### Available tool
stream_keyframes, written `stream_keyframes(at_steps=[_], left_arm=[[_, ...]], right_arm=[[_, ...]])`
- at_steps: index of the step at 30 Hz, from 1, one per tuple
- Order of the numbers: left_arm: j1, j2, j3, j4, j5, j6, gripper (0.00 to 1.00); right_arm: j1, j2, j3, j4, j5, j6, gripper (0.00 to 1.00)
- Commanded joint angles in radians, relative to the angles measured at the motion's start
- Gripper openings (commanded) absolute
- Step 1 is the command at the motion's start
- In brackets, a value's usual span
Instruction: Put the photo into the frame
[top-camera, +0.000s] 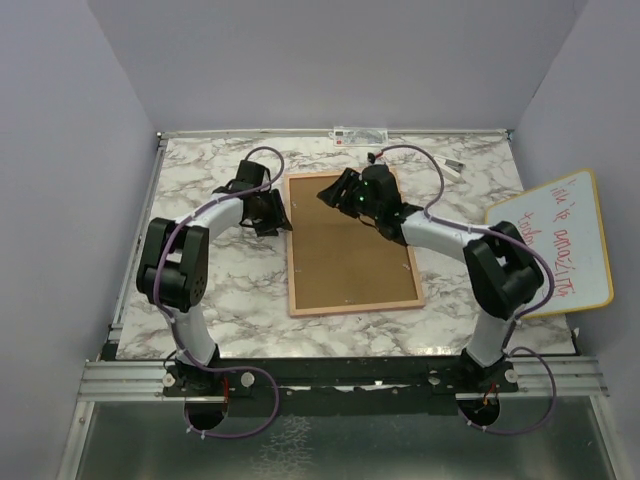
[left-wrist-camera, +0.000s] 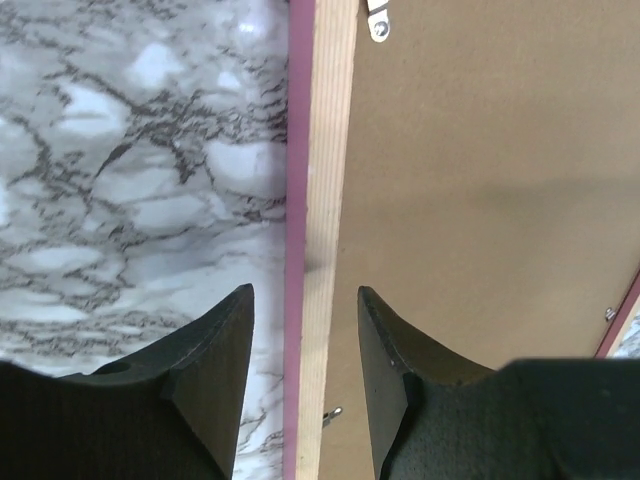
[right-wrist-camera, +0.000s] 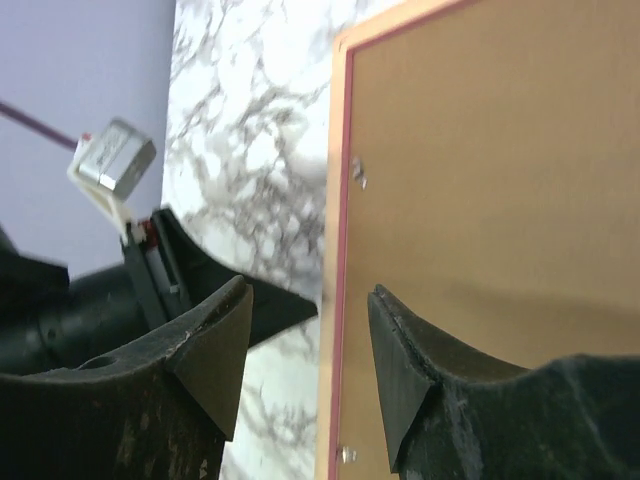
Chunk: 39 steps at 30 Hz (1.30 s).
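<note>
The frame lies face down in the middle of the marble table, its brown backing board up. The photo is not in view. My left gripper is open at the frame's left edge. In the left wrist view the gripper straddles the pink and light wood rim without touching it. My right gripper is open and empty above the board's upper left part. In the right wrist view the gripper frames the same rim, with a left gripper fingertip just beyond.
A wood-edged whiteboard with red writing leans at the table's right edge. Small metal tabs sit along the board's edge. A small white item lies at the back wall, another at the back right. Walls close three sides.
</note>
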Motion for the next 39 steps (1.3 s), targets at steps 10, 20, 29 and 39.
stream_keyframes(at_steps=[10, 20, 29, 39], left_arm=[[0.007, 0.142, 0.127, -0.006, -0.026, 0.034, 0.39], [0.007, 0.156, 0.087, -0.012, -0.025, 0.025, 0.26], [0.007, 0.164, 0.081, -0.013, -0.024, 0.021, 0.24], [0.007, 0.167, 0.083, -0.012, -0.025, 0.022, 0.23]], right_arm=[[-0.041, 0.478, 0.615, -0.336, -0.242, -0.16, 0.51], [-0.041, 0.677, 0.812, -0.383, -0.348, -0.212, 0.49], [-0.041, 0.758, 0.859, -0.39, -0.387, -0.243, 0.47], [-0.041, 0.777, 0.822, -0.348, -0.499, -0.274, 0.45]])
